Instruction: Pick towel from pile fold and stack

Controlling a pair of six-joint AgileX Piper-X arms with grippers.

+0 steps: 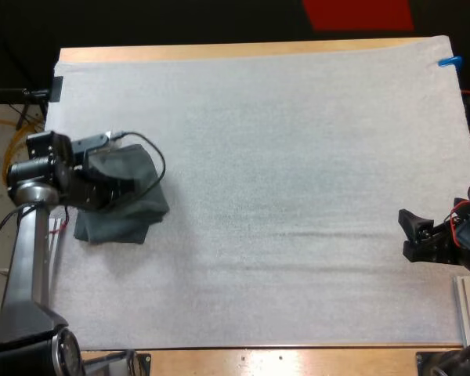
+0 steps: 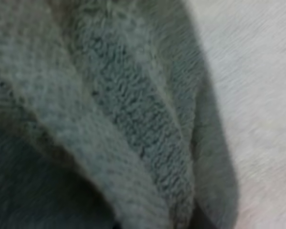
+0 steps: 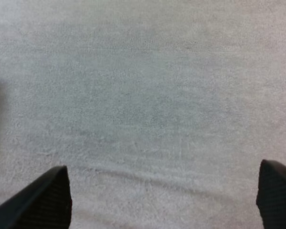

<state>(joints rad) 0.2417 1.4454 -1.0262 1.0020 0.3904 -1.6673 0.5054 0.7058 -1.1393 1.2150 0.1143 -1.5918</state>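
1. Location. The towel (image 1: 129,210), dark grey-green and folded, lies at the left side of the white mat (image 1: 282,157), about midway between the far and near edges of the surface (image 1: 243,52).
2. Left pincer (image 1: 102,186). It is over the middle of the towel, well above the table. The left wrist view shows looped pile and a rolled hem at very close range. Whether it has closed on the cloth cannot be told.
3. Right pincer (image 1: 413,233). It hovers at the right edge of the mat, well apart from the towel. Its two black fingers (image 3: 43,200) are spread wide over bare mat and hold nothing.
4. Progress. The task appears to be near its end, the stacking. The towel is folded, with flat panels and straight edges. Judged from this, lifting, spreading and folding are done, and only stacking remains.
5. Orientation. The folded towel has no clear heading. Its bulk rises at the far side, beneath the left pincer, and a flatter skirt spreads toward the near left.
6. Long axis. It is weak at best, running roughly far to near and leaning slightly left at the near end. The ridges of cloth in the left wrist view lie side by side, but their direction across the mat cannot be fixed.
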